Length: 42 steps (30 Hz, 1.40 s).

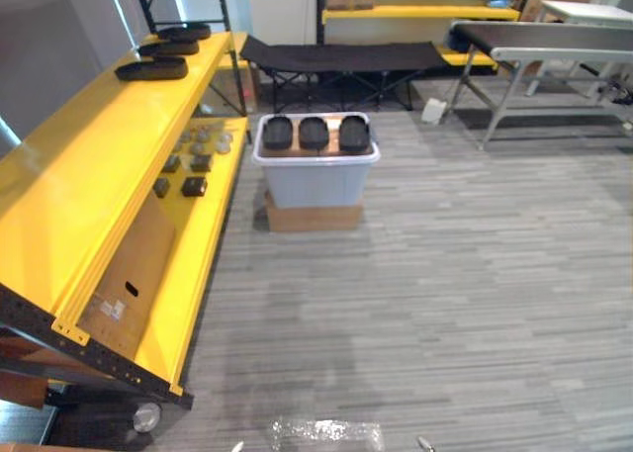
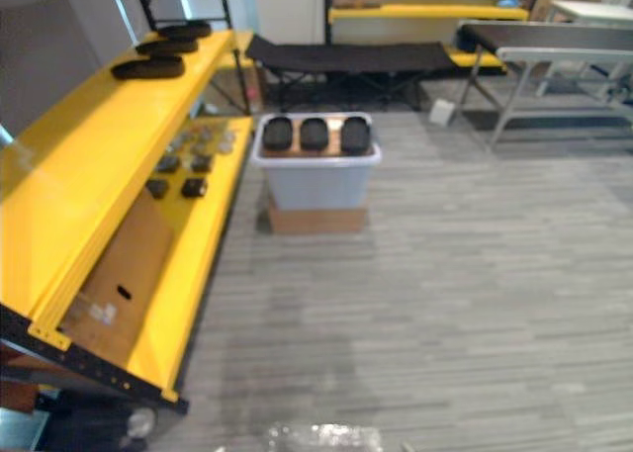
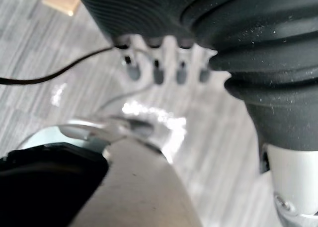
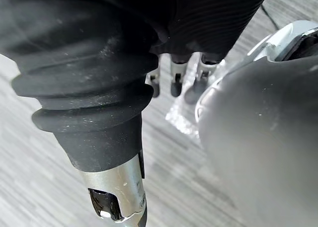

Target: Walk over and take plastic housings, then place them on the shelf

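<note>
Black plastic housings (image 1: 313, 133) atop grey bin (image 1: 315, 185), yellow shelf (image 1: 99, 165) beside it — left robot hand (image 3: 158, 75), right robot hand (image 4: 175, 83), fingers relaxed, empty.

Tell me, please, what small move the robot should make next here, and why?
Probably a step forward toward the pale grey plastic bin: three black oval plastic housings lie across its top, well beyond reach, while the left hand and right hand hang over the grey floor with relaxed fingers, holding nothing.

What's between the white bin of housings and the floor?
A brown cardboard box sits under the bin holding the housings; both eye views show it.
</note>
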### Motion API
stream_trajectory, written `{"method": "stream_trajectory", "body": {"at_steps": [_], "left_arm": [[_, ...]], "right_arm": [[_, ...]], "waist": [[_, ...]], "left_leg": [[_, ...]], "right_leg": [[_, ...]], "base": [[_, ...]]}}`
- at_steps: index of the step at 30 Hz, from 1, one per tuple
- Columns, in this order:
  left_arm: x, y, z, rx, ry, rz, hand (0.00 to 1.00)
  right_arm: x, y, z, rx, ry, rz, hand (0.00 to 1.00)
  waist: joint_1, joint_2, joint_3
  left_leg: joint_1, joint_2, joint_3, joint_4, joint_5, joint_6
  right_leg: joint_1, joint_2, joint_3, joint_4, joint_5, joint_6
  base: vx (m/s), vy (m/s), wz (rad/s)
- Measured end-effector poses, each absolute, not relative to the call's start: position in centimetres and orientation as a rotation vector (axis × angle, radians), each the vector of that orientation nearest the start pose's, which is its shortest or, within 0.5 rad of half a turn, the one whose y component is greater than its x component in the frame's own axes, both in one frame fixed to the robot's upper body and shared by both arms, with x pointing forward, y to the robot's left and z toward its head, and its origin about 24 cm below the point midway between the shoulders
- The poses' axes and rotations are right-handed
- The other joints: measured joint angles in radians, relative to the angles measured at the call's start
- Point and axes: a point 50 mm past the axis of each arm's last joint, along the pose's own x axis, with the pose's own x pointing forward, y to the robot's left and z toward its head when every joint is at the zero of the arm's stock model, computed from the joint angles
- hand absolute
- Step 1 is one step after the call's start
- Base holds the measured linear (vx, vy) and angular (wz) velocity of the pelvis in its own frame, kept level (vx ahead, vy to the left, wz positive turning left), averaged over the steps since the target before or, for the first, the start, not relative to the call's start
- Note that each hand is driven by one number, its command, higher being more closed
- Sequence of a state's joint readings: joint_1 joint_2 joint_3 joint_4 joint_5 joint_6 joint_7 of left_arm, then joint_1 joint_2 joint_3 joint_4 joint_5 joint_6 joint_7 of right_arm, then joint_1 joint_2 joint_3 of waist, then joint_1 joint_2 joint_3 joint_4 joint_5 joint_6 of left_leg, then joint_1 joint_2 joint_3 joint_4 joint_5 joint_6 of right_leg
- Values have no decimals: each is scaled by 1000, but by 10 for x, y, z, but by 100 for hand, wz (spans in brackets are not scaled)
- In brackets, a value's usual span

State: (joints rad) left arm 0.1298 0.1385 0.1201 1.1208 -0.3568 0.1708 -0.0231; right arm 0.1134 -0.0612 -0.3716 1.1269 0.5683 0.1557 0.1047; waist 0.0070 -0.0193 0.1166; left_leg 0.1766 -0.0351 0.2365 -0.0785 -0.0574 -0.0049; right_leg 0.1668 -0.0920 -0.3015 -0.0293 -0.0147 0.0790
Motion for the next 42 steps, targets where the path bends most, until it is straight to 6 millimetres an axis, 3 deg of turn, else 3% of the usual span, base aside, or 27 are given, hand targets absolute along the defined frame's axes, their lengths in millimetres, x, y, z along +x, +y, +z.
{"method": "stream_trajectory", "body": {"at_steps": [38,40,42], "left_arm": [[42,212,-172,-374,1316,423,0],[47,213,-172,-330,1311,397,0],[52,211,-171,-257,1319,338,0]], "right_arm": [[59,-196,-172,616,1154,-483,0],[62,-198,-172,589,1142,-513,0],[64,-202,-170,568,1120,-546,0]], "waist": [[-16,-14,39],[-16,-22,59],[-23,-12,67]], "left_leg": [[20,-7,19,-11,8,4],[34,-9,20,-11,3,10],[36,-14,19,-11,-17,36]], "right_leg": [[21,2,-1,-20,2,2],[22,-7,-3,9,-13,7],[-49,-40,1,192,-80,46]], "base": [[-29,-8,-1],[-57,3,2],[-52,51,8]]}}
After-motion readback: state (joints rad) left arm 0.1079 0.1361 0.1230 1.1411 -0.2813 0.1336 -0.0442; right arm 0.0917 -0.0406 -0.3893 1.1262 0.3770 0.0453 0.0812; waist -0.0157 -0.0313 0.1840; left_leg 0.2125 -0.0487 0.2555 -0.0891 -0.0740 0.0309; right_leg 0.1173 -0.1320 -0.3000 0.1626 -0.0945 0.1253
